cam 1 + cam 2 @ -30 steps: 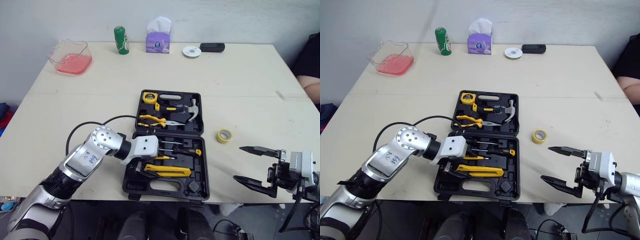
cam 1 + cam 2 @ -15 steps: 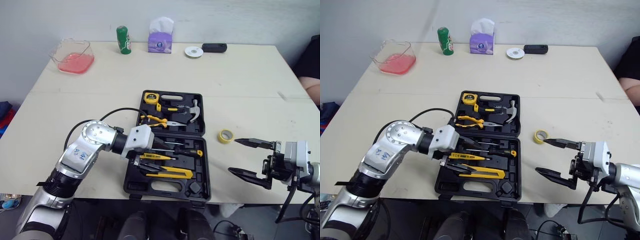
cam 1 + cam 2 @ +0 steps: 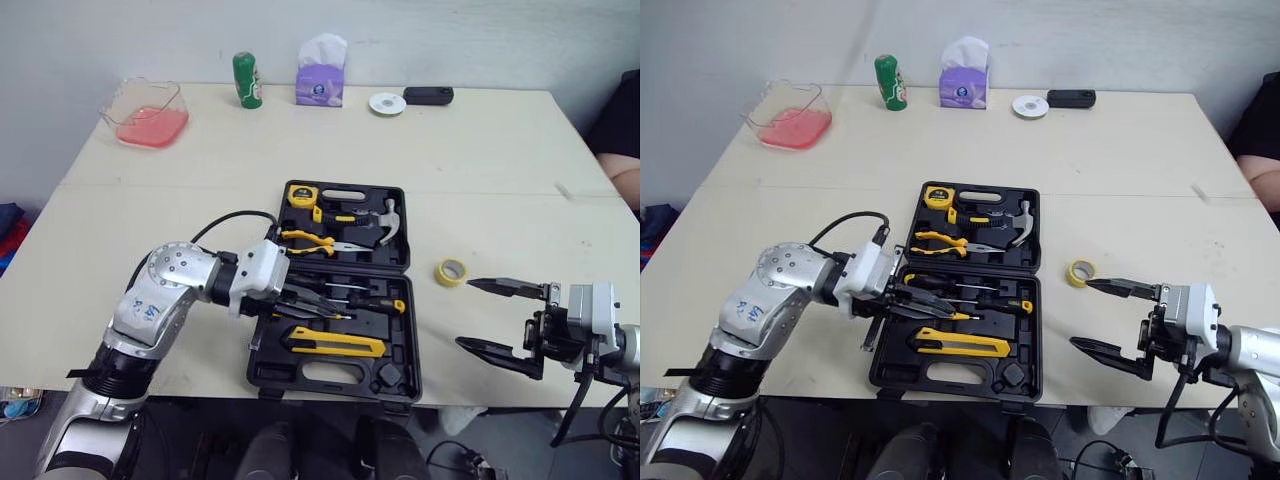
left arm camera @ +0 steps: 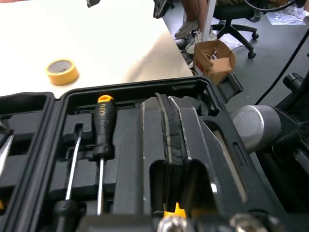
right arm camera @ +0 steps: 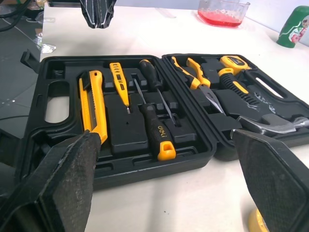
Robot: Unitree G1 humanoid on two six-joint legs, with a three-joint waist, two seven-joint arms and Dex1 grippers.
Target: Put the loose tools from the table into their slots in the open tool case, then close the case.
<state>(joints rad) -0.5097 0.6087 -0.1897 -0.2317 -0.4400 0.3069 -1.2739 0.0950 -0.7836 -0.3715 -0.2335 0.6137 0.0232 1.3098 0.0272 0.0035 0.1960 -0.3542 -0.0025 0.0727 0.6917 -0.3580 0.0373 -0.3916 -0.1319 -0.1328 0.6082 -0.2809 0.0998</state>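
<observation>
The small yellow roll of tape (image 3: 449,271) lies flat on the pale wooden table (image 3: 500,170), hole upward, so it has no long axis. It sits loose, just right of the open black plastic tool case (image 3: 410,300), level with the hinge line. The case lies spread in two halves, hinge running left to right, lid half farther and base half close to the table's front edge.

In the base half a black screwdriver with a yellow end cap (image 3: 377,303) lies left to right, handle toward the tape. Nearer lies a yellow utility knife (image 3: 335,343), also left to right. The lid half holds a yellow tape measure (image 3: 298,193), yellow-handled pliers (image 3: 312,240) and a steel hammer (image 3: 385,222).

The left gripper (image 4: 166,104) hangs low over the base half, fingers pressed together with nothing between them. The right gripper (image 3: 466,313) is spread wide near the front edge; its farther finger (image 3: 505,288) ends near the tape without touching.

Bare table lies around the tape and behind the case. Along the far edge stand a clear container of red liquid (image 3: 145,112), a green can (image 3: 244,80), a purple tissue box (image 3: 320,82), a white disc (image 3: 384,103) and a black device (image 3: 427,95). A person's arm (image 3: 622,175) shows at the right edge
</observation>
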